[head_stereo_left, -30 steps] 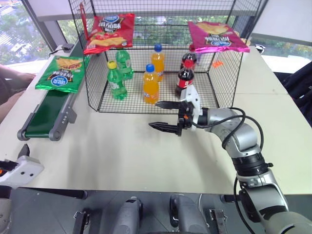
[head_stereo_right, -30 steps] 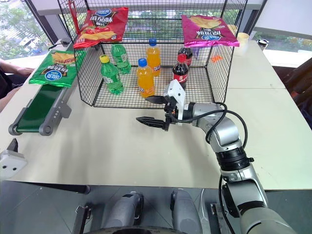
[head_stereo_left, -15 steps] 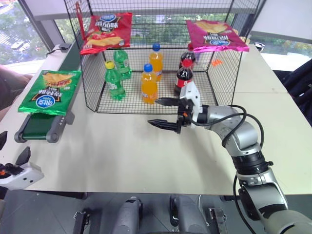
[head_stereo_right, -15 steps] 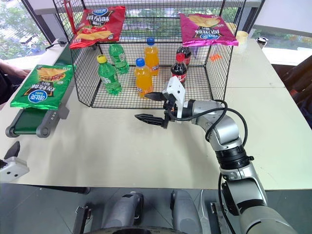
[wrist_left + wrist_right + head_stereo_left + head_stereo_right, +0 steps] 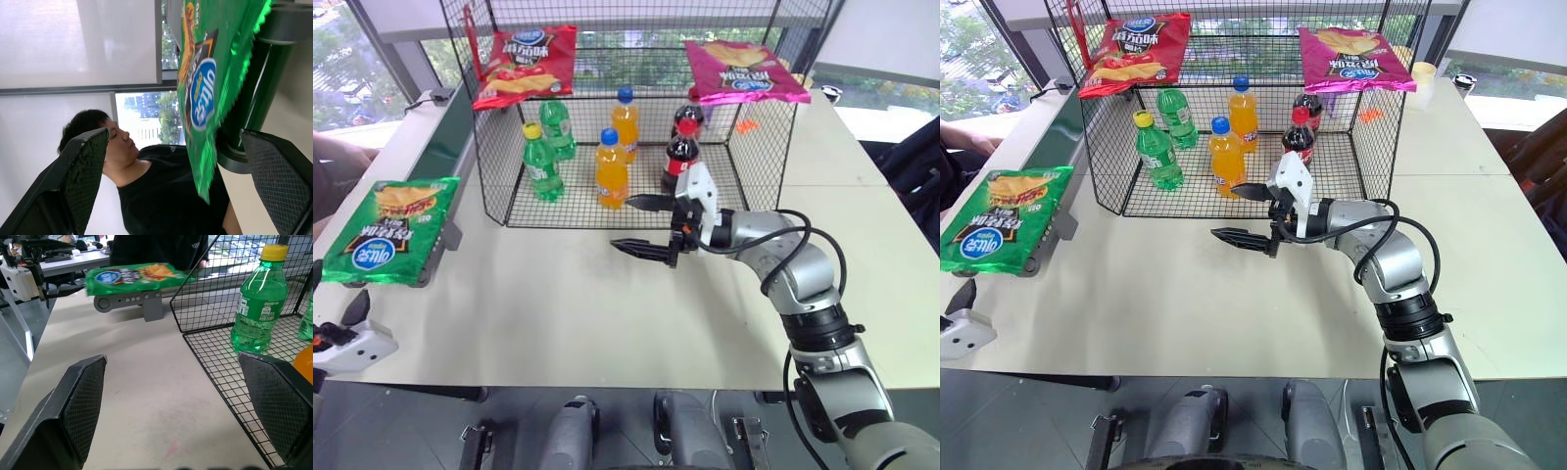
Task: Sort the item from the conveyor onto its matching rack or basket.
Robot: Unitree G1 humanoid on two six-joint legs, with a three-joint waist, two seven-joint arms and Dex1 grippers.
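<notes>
The green chip bag lies flat at the near end of the conveyor, hanging over its roller end. My left gripper stands open just short of the bag's near edge, apart from it; in the left wrist view the bag hangs ahead between the spread fingers. My right gripper hovers open and empty over the table, in front of the black wire cage, pointing left. The right wrist view shows the bag on the belt end, far ahead.
A red chip bag and a pink one lie on the cage's top edge. Green, orange and cola bottles stand inside it. A person sits at the left beyond the conveyor.
The green bag has ridden down the belt towards me and now overhangs its near end. My left gripper has shifted slightly at the lower left. The right arm has stayed put.
</notes>
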